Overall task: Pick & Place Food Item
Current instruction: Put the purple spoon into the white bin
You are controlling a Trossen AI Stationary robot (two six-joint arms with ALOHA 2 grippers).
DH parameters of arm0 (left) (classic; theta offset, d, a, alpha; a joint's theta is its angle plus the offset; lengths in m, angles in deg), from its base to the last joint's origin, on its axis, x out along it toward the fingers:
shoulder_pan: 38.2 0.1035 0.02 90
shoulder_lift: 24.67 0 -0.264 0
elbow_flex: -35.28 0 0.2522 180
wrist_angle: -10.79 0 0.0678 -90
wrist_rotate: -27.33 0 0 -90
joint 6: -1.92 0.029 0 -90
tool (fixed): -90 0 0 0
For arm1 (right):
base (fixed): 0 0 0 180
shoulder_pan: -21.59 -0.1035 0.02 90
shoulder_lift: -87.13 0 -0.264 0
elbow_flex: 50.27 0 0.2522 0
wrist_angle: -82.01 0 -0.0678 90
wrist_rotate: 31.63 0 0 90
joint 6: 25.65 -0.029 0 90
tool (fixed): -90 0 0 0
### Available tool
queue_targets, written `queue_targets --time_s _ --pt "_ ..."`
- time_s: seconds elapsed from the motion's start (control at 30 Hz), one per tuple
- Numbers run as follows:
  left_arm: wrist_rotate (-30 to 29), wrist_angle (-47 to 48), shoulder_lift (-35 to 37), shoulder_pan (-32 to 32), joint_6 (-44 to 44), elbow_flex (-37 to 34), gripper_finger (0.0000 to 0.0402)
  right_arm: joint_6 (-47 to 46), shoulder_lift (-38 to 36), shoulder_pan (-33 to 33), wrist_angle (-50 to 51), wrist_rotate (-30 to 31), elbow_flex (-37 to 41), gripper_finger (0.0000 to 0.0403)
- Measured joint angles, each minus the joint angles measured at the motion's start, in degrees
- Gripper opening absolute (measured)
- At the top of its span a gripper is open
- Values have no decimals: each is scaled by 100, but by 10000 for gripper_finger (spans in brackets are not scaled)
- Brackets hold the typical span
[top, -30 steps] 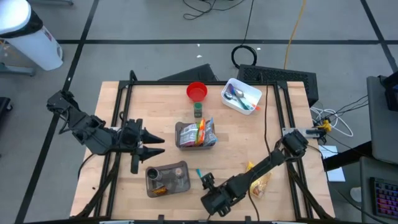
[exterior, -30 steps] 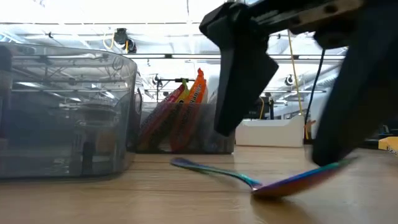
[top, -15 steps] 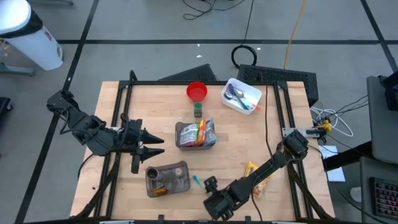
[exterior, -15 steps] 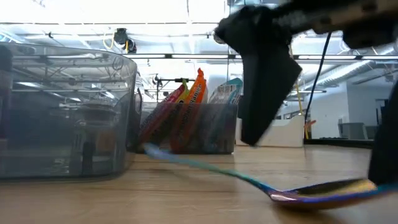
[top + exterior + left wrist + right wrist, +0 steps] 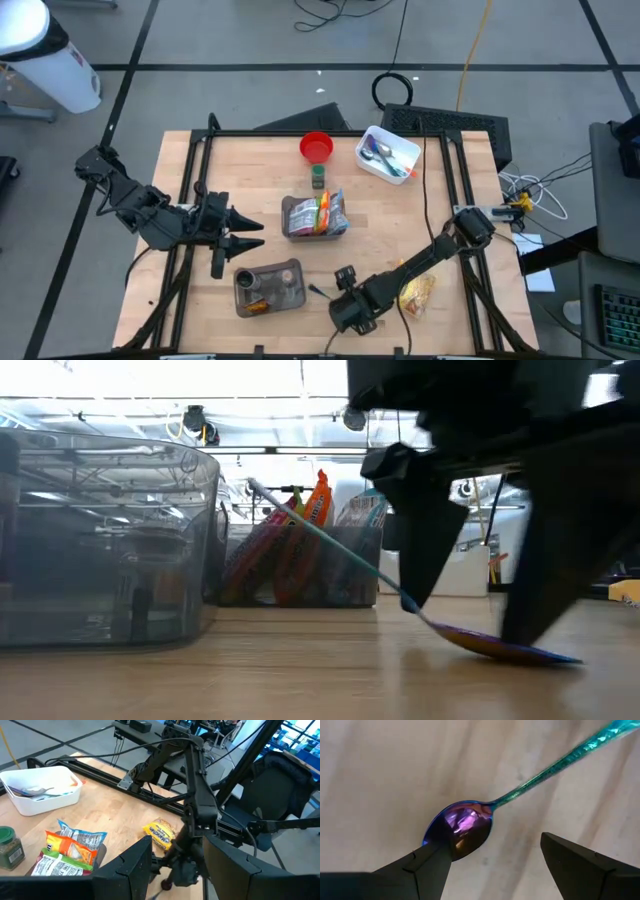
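A robotics lab: taped concrete floor (image 5: 250, 40), loose cables (image 5: 400, 40), framed wooden worktable (image 5: 260, 180)

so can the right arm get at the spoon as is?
Probably yes: the right end effector is open with the spoon bowl between its fingers on the table, nothing in between.

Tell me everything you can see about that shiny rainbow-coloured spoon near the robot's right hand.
The spoon looks like polished metal with an iridescent finish: a purple, pink and gold bowl and a thin teal-blue handle. In the low view its bowl rests on the wooden table while the handle tilts up into the air, toward the clear containers. It lies near the table's front edge, beside the grey bin. The right hand stands open over the bowl, one finger at its edge; whether they touch is unclear.
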Motion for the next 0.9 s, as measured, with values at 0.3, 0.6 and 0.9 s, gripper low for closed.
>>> queue_targets --time_s 0.3,0.6,0.9 --pt "327 255 0 0 -223 0 182 -269 17 357 41 -15 9 292" --pt "1137 1512 -678 13 -906 -2 182 -321 28 345 176 20 15 292" --pt "2718 147 -2034 665 -543 -4 182 -1227 28 298 159 8 514 292"
